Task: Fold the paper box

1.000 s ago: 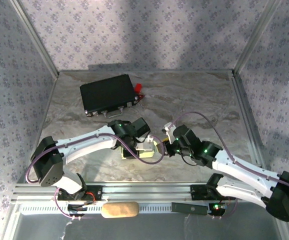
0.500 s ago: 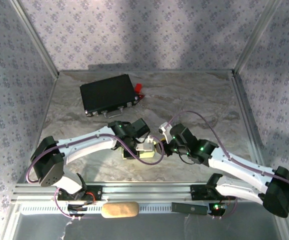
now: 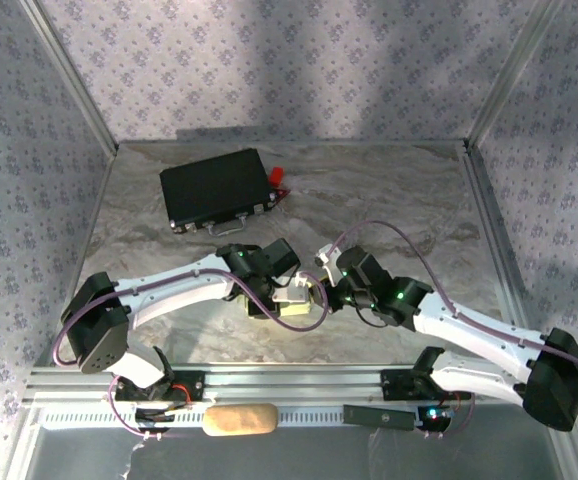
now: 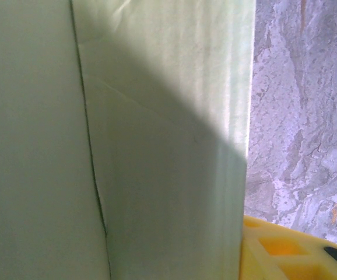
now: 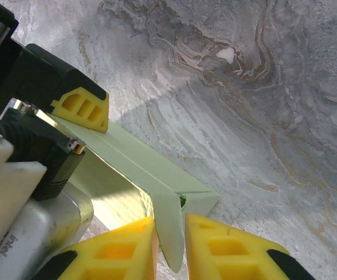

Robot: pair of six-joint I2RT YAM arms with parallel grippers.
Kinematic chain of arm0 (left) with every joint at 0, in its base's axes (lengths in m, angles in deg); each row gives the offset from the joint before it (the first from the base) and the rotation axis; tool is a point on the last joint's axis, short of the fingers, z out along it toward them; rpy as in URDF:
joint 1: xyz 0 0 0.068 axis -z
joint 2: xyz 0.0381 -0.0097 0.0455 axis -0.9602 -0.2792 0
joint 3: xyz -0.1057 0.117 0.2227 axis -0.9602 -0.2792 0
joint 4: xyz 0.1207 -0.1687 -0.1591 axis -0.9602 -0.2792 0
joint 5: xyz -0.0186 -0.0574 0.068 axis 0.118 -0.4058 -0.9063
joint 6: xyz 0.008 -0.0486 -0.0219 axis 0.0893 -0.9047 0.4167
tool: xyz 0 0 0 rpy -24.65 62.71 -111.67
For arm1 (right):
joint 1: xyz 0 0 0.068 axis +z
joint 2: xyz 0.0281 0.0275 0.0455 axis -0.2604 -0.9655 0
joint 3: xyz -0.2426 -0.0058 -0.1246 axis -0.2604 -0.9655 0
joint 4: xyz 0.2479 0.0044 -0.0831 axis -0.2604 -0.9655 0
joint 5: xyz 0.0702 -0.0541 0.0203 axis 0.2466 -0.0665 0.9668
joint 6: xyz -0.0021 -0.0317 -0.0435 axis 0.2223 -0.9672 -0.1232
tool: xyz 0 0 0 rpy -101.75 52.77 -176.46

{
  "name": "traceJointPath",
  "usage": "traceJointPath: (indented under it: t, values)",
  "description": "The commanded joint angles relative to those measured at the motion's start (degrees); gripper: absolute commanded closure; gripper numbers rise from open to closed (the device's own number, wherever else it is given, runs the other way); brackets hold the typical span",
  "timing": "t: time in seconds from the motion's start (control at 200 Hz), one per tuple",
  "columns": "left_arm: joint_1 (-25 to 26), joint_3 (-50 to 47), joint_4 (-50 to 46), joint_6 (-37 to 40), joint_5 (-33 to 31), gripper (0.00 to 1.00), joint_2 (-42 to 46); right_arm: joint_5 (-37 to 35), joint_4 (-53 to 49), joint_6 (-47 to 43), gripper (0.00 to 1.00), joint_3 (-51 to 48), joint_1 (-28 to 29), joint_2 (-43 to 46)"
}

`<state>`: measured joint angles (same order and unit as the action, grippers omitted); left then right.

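The paper box [image 3: 295, 307], pale green card, sits low over the marble table between my two grippers. My left gripper [image 3: 276, 296] is part open around its wall. In the left wrist view the box's wall [image 4: 157, 116] rests against one yellow finger [image 4: 285, 251], and the other finger is hidden behind the card. From the right wrist camera, my left gripper's yellow finger [image 5: 84, 108] presses on the box's long panel [image 5: 139, 160]. My right gripper [image 5: 170, 224] [image 3: 319, 292] is closing on a rounded end flap [image 5: 171, 239] that sticks out from the box's open corner.
A black case [image 3: 214, 190] with a metal handle lies at the back left, a small red thing [image 3: 277, 174] at its right end. A tan oblong object [image 3: 239, 420] rests on the near rail. Bare marble table [image 3: 399, 190] stretches to the right and back, bounded by metal frame posts.
My right gripper has slid left toward the box and its fingers have drawn in on the flap. The left arm and the box have hardly moved.
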<state>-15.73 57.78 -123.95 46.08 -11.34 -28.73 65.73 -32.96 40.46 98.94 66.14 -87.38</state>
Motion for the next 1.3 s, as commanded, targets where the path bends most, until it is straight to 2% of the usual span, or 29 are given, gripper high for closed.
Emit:
traceJointPath:
  t: [0.0, 0.225, 0.35, 0.805, 0.939, 1.069, 1.134, 1.229, 1.294]
  values:
    - [-0.06, -0.3, 0.86, 0.74, 0.48, 0.53, 1.99, -1.99, -0.35, -0.41, 0.79, 1.98, 0.46, -0.04]
    - [-0.05, -0.58, 2.59, -1.35, -0.37, 0.5, 3.75, -3.92, -0.69, -0.14, 0.93, 2.87, 1.39, 0.03]
    - [0.03, -1.3, 4.78, -3.79, -0.52, 0.45, 6.9, -5.81, -1.74, -0.19, 0.98, 3.71, 2.48, -0.3]
    - [-0.32, -4.56, 6.83, -10.05, -0.1, 0.39, 14.12, -9.07, -4.04, -0.58, 1.0, 6.95, 3.5, -5.05]
    - [-0.41, -5.03, 8.6, -12.53, -3.71, 0.39, 15.72, -10.6, -4.91, 0.0, 1.0, 8.22, 3.86, -6.54]
    - [-3.13, -3.86, 7.56, -20.77, -7.82, 0.38, 19.43, -11.25, -5.57, 0.82, 1.0, 9.21, 4.07, -7.46]
    - [-5.48, -2.43, 3.21, -26.87, -8.78, 0.39, 20.97, -11.38, -5.89, 1.08, 1.0, 9.7, 4.14, -8.03]
    - [-9.13, -1.3, -2.44, -35.79, -6.83, 0.41, 22.82, -11.37, -6.47, 1.34, 1.0, 10.34, 4.28, -8.5]
    - [-9.89, -1.53, -5.24, -40.32, -4.97, 0.44, 23.87, -11.58, -6.72, 1.37, 1.0, 10.7, 4.25, -8.64]
